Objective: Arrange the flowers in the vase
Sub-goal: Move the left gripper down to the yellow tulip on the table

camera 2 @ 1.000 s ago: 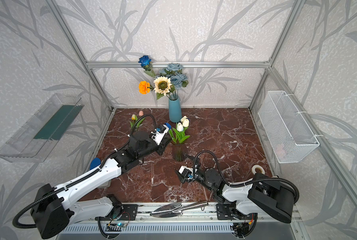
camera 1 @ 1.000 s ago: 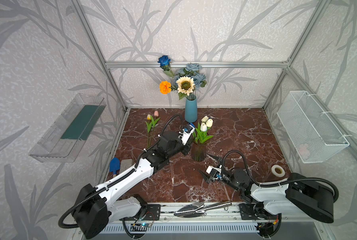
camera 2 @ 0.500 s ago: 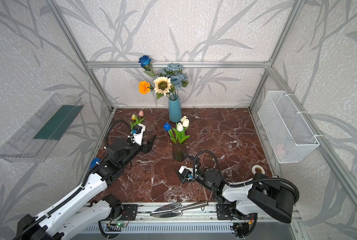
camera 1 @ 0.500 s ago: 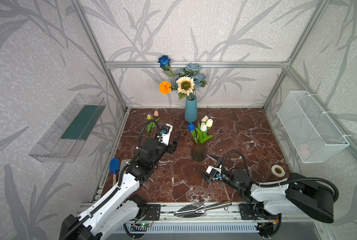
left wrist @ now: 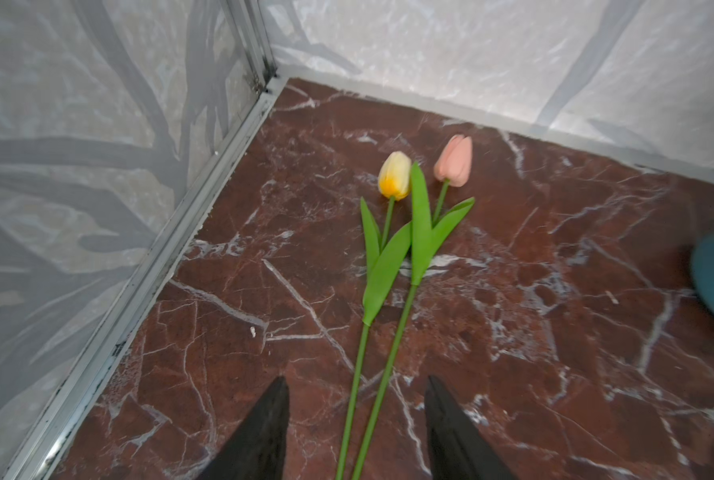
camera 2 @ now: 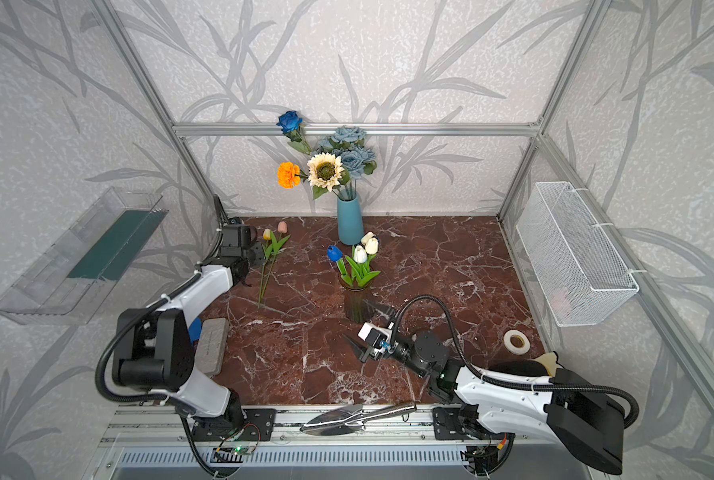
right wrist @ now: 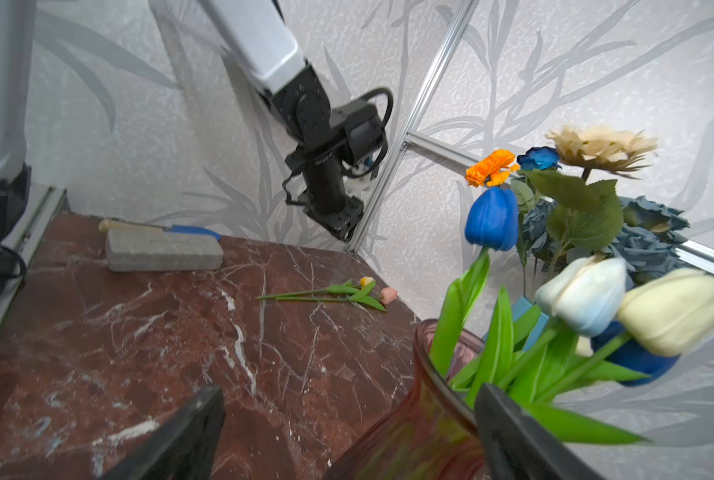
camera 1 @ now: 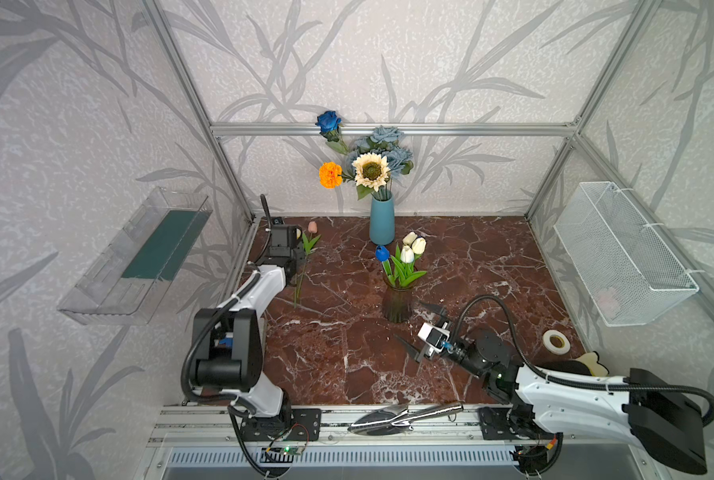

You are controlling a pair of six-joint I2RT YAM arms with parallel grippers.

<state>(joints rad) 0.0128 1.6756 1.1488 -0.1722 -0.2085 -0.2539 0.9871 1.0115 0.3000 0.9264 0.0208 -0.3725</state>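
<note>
Back-left corner of the marble tabletop (camera 1: 492, 257): yellow tulip (left wrist: 394, 174) and pink tulip (left wrist: 454, 160) lie flat side by side, stems nearly touching. Left gripper (left wrist: 356, 380) hangs over the stem ends, jaws partly parted to either side of both stems, gripping nothing (no contact visible). Mid-table, a glass vase (camera 1: 396, 305) holds a blue tulip (camera 1: 382, 252) and white tulips (camera 1: 413, 245). Right gripper (camera 1: 408, 320) sits just beside it, jaws spread wide, empty. Against the back wall, a blue vase (camera 1: 381, 222) carries sunflower (camera 1: 371, 170), marigold (camera 1: 330, 174), dusty-blue roses (camera 1: 386, 135) and dark blue rose (camera 1: 329, 120).
</note>
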